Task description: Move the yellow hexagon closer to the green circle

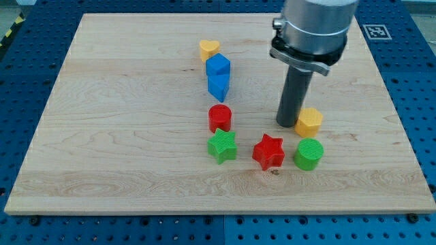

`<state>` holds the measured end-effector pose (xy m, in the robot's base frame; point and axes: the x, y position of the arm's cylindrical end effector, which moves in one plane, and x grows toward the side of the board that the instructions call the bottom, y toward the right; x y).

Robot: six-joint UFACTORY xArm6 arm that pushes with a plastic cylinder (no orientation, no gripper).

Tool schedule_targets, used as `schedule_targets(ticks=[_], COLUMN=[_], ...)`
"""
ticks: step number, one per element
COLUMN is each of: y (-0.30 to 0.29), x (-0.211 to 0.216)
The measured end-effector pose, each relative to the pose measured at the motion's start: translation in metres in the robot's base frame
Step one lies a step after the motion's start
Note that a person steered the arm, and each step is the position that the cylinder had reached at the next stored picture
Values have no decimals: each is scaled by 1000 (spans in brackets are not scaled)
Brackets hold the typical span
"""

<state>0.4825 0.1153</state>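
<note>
Fingers none: my tip (287,124) touching yellow hexagon (309,121) left side; green circle (308,154) just below.

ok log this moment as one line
tip touching yellow hexagon on its left | green circle just below hexagon, small gap | push underway

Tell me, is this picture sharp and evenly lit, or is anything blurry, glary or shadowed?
Camera view: light is soft and even, with no strong glare on the wooden board; blocks such as the yellow hexagon and green circle look crisp, casting only faint shadows; my tip sits just left of the hexagon, also sharp; the arm's grey upper body is cut off at the view's top.
</note>
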Motion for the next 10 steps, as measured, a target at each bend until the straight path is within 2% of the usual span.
schedule_targets(ticks=[1, 3, 6, 8, 10], y=[18, 21, 64, 64, 53], x=[0, -29, -24, -14, -28])
